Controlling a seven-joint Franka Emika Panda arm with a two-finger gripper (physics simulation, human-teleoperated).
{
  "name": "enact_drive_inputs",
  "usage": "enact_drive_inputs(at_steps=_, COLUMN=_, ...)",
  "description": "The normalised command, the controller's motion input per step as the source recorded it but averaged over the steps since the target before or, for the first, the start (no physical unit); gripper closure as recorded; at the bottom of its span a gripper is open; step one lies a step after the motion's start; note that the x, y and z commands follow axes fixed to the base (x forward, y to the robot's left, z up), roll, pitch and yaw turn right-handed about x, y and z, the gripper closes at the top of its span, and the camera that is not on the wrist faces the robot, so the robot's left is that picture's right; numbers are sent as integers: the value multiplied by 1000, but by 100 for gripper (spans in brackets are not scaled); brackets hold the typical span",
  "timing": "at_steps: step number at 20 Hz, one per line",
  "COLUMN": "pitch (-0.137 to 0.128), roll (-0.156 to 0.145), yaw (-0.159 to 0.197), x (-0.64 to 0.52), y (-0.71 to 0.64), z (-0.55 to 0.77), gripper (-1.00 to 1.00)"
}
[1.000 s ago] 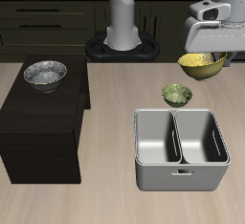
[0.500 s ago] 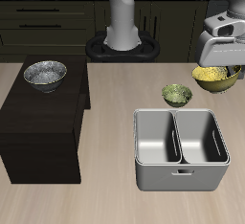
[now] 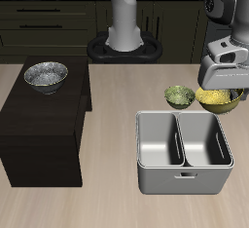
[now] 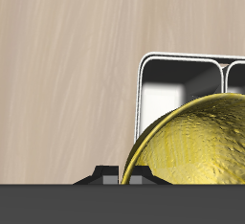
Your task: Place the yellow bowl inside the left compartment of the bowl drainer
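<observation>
Pinched at the rim by the closed gripper [image 3: 223,84], hanging above the bowl drainer [image 3: 183,179] back edge: yellow bowl [image 3: 220,98], likely rigid, light, glossy-slick, so best gripped at 1 rim point.

No text for you to read here, no labels, brands, numbers or signs on any surface you can see, in either the exterior or the wrist view.
</observation>
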Motion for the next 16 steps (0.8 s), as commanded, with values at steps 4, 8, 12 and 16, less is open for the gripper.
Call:
enact_drive_inputs(at_steps=4, pitch=36, roll=-8, yaw=-27, x=34, y=-88, z=-360, gripper=100)
enact_drive_inputs(at_steps=8, pitch=30, roll=-10, yaw=-8, x=32, y=-42, z=-253, gripper=100)
enact_drive_inputs(at_steps=12, pitch=37, roll=-14, yaw=9, x=55, y=-88, z=-298, gripper=100)
enact_drive_inputs(at_steps=16, pitch=17, roll=-24, yaw=-8, x=6, y=-85, z=-166, gripper=100)
